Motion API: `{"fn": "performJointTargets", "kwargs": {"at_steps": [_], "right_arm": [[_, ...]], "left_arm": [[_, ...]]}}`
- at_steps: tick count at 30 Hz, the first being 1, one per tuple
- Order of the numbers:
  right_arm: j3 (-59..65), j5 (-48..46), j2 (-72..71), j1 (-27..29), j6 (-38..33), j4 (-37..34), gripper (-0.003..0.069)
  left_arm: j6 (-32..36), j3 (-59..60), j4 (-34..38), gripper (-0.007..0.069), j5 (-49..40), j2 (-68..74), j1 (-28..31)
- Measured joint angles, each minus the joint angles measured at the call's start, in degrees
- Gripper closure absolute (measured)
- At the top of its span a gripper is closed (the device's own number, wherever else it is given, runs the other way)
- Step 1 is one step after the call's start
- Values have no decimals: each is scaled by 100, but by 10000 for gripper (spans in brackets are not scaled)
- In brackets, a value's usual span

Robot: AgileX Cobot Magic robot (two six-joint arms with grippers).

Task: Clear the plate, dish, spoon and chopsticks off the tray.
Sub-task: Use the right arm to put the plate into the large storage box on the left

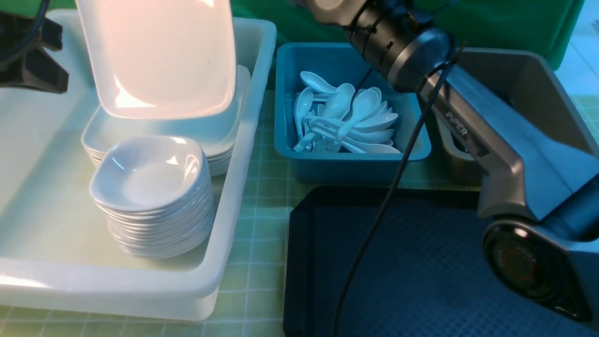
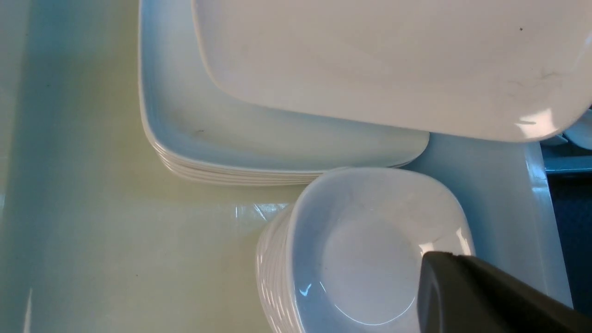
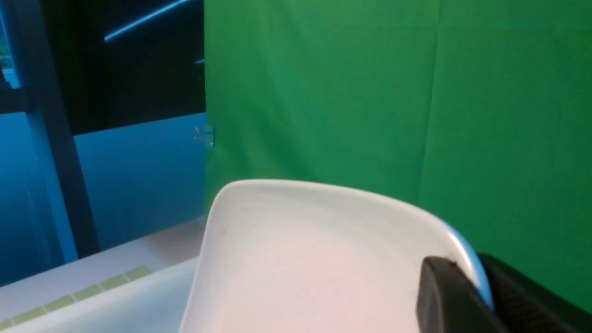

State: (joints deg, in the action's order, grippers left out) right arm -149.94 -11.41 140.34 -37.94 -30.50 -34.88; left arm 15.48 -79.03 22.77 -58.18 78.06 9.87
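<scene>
Plate over its stack: the large glossy white squarish plate [image 1: 159, 51] hangs tilted above the white plastic bin [image 1: 252, 70], one rim clamped in the right gripper [image 3: 467, 282]. Its lower edge sits just above the pile of matching white plates [image 1: 220, 140]. The black diamond-textured tray [image 1: 299, 262] lies well apart to the right. The left gripper [image 1: 37, 70] hovers beside the plate, and it is shut. The set-down appears to lie straight below.

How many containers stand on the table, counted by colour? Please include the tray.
white bin: 1
blue bin: 1
grey bin: 1
black tray: 1
Total: 4
</scene>
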Motion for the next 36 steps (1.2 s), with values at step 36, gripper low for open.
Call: {"fn": "performJointTargets", "kwargs": {"at_steps": [36], "right_arm": [[49,-938,179,211,126,170,391]], "left_arm": [[82,0,-6,641,0,0,0]]}}
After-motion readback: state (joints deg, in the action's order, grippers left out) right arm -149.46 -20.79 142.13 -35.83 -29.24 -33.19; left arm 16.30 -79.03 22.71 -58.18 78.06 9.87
